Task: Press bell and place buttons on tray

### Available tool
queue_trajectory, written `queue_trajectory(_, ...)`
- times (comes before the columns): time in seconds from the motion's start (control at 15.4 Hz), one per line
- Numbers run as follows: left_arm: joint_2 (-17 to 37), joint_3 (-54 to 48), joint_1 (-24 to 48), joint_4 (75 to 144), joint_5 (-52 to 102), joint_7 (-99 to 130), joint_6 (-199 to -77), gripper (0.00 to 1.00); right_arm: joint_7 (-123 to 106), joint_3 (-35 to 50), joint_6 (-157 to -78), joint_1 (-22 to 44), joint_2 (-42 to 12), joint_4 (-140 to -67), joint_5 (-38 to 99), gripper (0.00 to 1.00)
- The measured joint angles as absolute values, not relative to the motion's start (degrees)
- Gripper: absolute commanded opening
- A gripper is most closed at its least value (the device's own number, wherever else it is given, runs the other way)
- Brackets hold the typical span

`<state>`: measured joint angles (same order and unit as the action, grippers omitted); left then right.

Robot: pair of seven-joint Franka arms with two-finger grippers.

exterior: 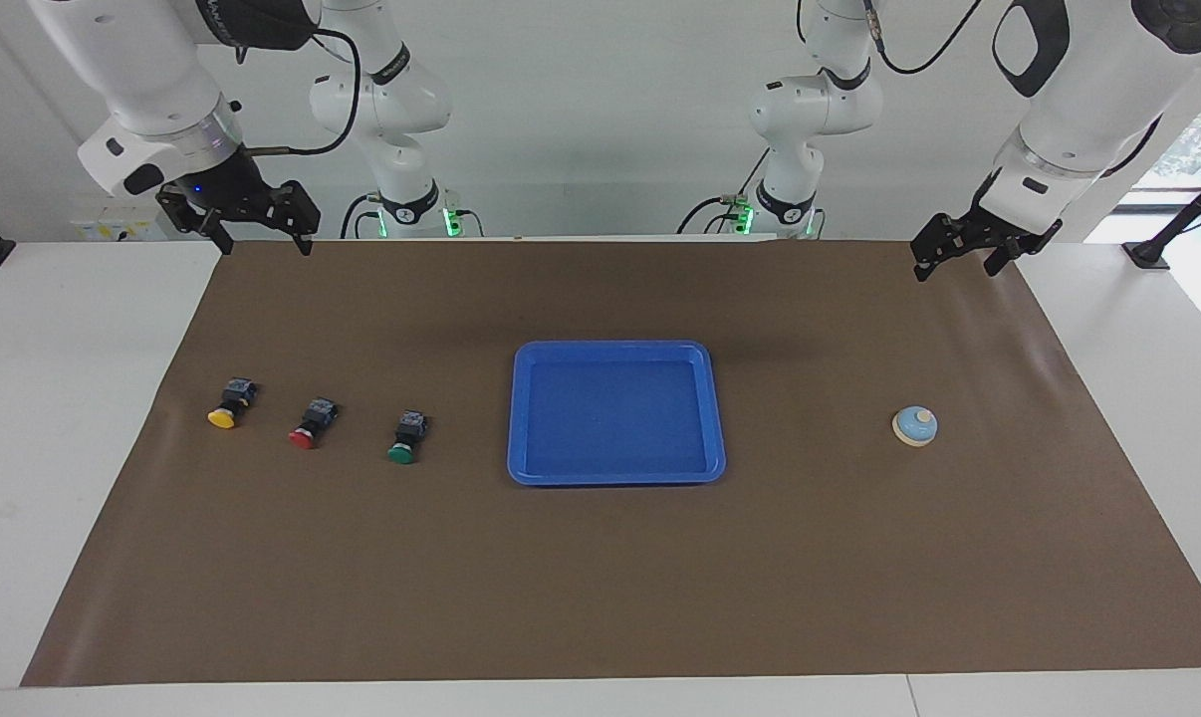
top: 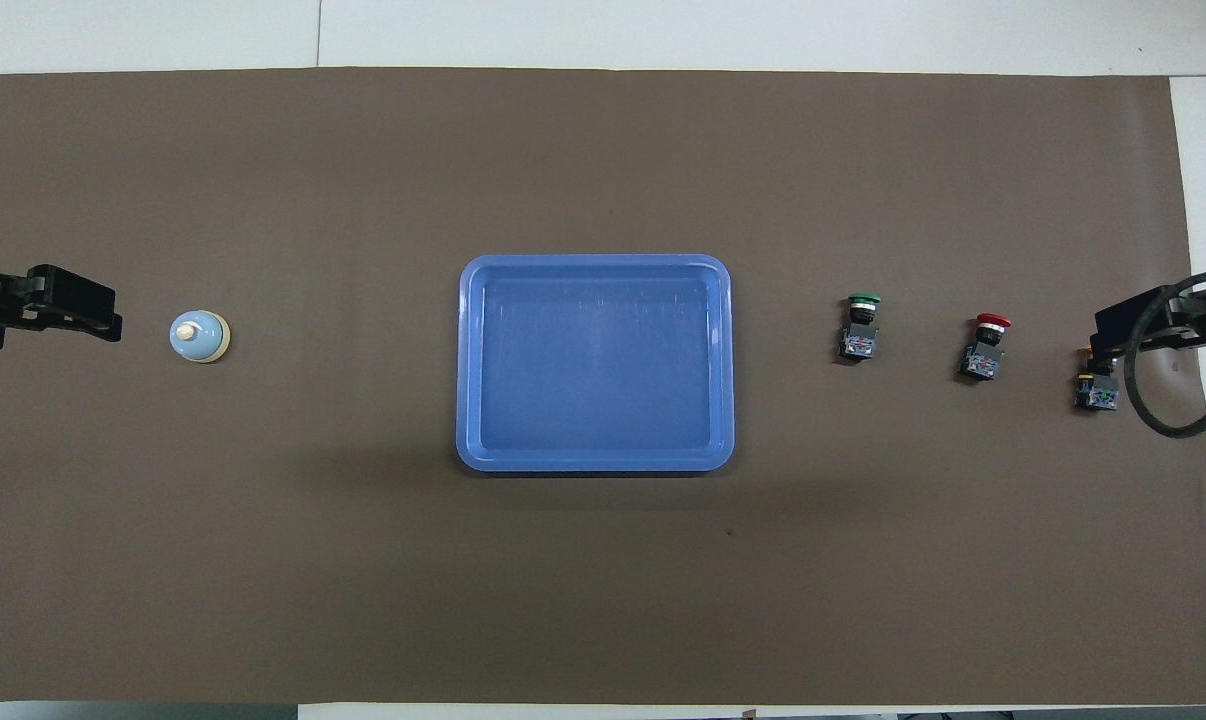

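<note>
Both black two-finger grippers hang raised w/ fingers spread wide, holding nothing: right gripper point(exterior: 254, 231) over the brown mat's point(exterior: 600, 578) edge by the robots at the right arm's end, left gripper point(exterior: 969, 251) at the left arm's end. Overhead, right gripper covers just the top end of the yellow-capped black push-button point(top: 1097, 388); cap mostly hidden there. Shallow bright-blue plastic tray point(exterior: 615, 476) mid-mat holds nothing. Red-capped button point(exterior: 311, 422) and green-capped button point(exterior: 406, 436) lie between yellow and tray; light-blue domed desk bell point(exterior: 915, 425) toward left arm's end.

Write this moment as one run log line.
left gripper: open, raised | right gripper: open, raised | bright-blue plastic tray: empty | light-blue desk bell: untouched
</note>
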<state>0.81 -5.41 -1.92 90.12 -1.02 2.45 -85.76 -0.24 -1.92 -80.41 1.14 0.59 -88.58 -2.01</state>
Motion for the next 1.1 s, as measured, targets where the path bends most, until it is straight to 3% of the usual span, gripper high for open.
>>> queue_trajectory(0.06,0.8,-5.41,-1.92,90.2,-1.02,1.93,-85.94,1.0,-0.24,-1.92,-80.41,1.14,0.58,-88.58,-2.01,1.0)
queue_trajectory(0.13,0.81,-5.38,-1.92,90.44,-1.02,1.45,-86.28,0.85,-0.24,-1.92,-80.41,1.14,0.58,-88.58,-2.01,1.0)
queue_trajectory(0.19,0.81,-5.31,-1.94,90.74,-1.03,1.27,-86.8,0.32,-0.24,-1.92,-80.41,1.14,0.58,-88.58,-2.01,1.0)
queue_trajectory(0.26,0.81,-5.15,-2.0,91.2,-1.08,1.22,-86.96,0.0,-0.24,-1.92,-80.41,1.14,0.59,-88.58,-2.01,1.0)
queue_trajectory(0.65,1.31,-4.37,-5.41,97.02,-1.66,0.6,-93.7,0.0,-0.24,-1.92,-80.41,1.14,0.59,-88.58,-2.01,1.0)
queue_trajectory(1.1,9.28,-4.3,-7.57,100.45,-1.77,0.54,-106.22,0.0,-0.24,-1.92,-80.41,1.14,0.58,-88.58,-2.01,1.0)
